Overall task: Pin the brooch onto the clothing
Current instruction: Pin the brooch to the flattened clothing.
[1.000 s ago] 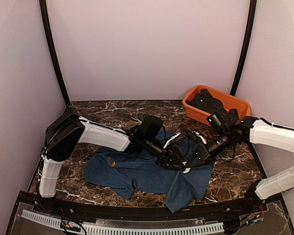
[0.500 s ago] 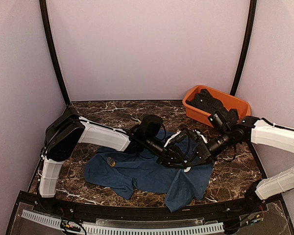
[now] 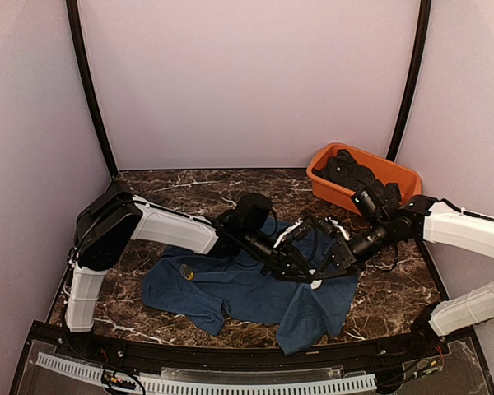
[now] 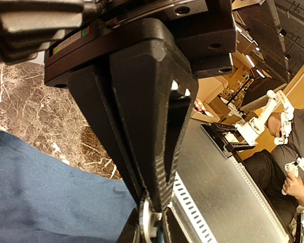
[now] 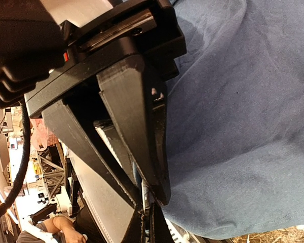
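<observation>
The clothing (image 3: pixel 230 290) is a navy T-shirt spread crumpled over the marble table (image 3: pixel 173 191); its cloth also shows in the wrist views (image 4: pixel 40 192) (image 5: pixel 243 126). Both grippers meet tip to tip above its right half. My left gripper (image 3: pixel 306 268) (image 4: pixel 148 210) has its jaws drawn in on the edge of a thin silvery disc, the brooch (image 4: pixel 146 222). My right gripper (image 3: pixel 324 265) (image 5: pixel 146 195) is shut on the same brooch (image 5: pixel 145 200) from the opposite side. Most of the brooch is hidden by the fingers.
An orange tub (image 3: pixel 325 186) with dark clothes (image 3: pixel 350 173) stands at the back right, just behind the right arm. A small gold-coloured spot (image 3: pixel 187 271) sits on the shirt's left part. Pale walls enclose the table on three sides.
The left gripper's jaws have closed in on the brooch. Both arms have hardly shifted, and the shirt lies as before.
</observation>
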### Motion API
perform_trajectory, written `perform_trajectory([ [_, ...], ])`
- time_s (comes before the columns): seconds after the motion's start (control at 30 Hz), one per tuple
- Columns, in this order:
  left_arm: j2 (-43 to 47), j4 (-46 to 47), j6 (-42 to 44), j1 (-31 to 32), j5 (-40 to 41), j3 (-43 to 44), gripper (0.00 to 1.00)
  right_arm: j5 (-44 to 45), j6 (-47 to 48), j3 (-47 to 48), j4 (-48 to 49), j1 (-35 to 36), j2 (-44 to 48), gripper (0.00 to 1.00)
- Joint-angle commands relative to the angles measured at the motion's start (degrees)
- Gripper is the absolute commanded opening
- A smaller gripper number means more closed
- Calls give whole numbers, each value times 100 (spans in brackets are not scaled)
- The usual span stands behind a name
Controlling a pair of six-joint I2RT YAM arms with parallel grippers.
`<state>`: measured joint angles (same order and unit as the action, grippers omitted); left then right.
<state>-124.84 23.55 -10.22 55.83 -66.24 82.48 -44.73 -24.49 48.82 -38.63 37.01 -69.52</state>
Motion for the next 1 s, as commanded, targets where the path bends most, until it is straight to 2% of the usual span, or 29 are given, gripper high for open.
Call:
perform_trajectory([
  [0.0, 46, -577, 405, -49, 617, -25, 12, -432, -154, 58, 229, 17, 119, 0],
  [0.47, 65, -733, 550, -50, 475, 5, 14, -335, -71, 48, 168, 8, 50, 0],
  [0.7, 144, -286, 249, -110, 396, -145, 29, -256, -65, 27, 129, 7, 63, 0],
  [0.97, 240, -188, 185, -164, 421, -278, 37, -201, -56, 31, 113, 8, 48, 0],
])
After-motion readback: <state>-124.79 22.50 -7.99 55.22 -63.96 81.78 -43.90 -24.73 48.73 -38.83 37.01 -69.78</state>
